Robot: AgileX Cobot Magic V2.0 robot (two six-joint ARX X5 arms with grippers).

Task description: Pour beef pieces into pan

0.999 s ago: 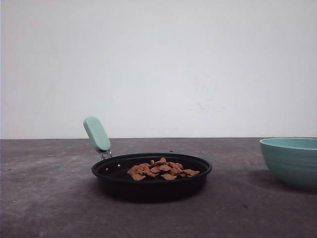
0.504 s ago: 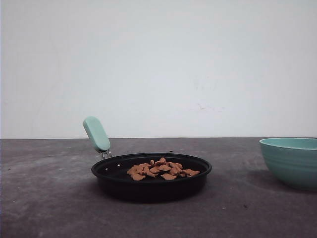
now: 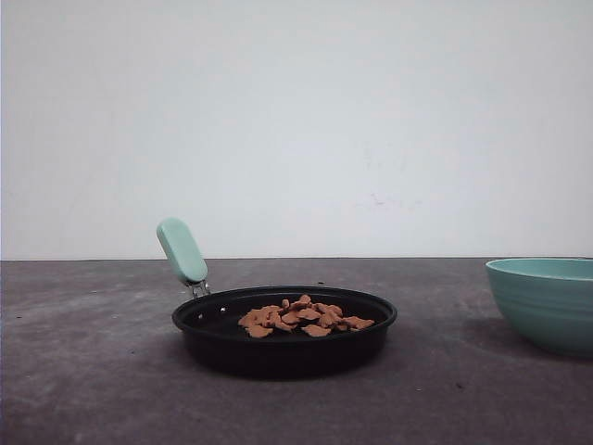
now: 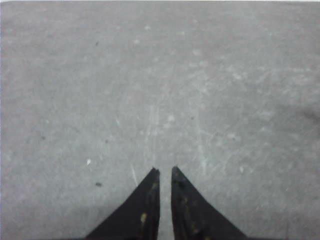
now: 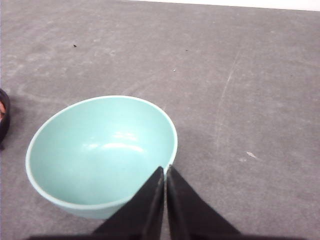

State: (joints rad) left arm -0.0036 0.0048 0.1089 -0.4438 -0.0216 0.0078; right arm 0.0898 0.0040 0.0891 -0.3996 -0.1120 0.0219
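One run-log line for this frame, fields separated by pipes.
beef pieces in pan | bowl empty, upright | left gripper shut, above bare table | right gripper shut, over bowl rim

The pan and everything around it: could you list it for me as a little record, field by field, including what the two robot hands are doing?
pan: black pan with mint-green handle, resting on the grey table
beef pieces: loose pile of beef pieces lying inside the pan
bowl: teal bowl standing upright to the pan's right, empty inside
left hand: left hand over bare table, fingers nearly together, holding nothing
right hand: right hand above the bowl's rim, fingers together, holding nothing
pour: appears done
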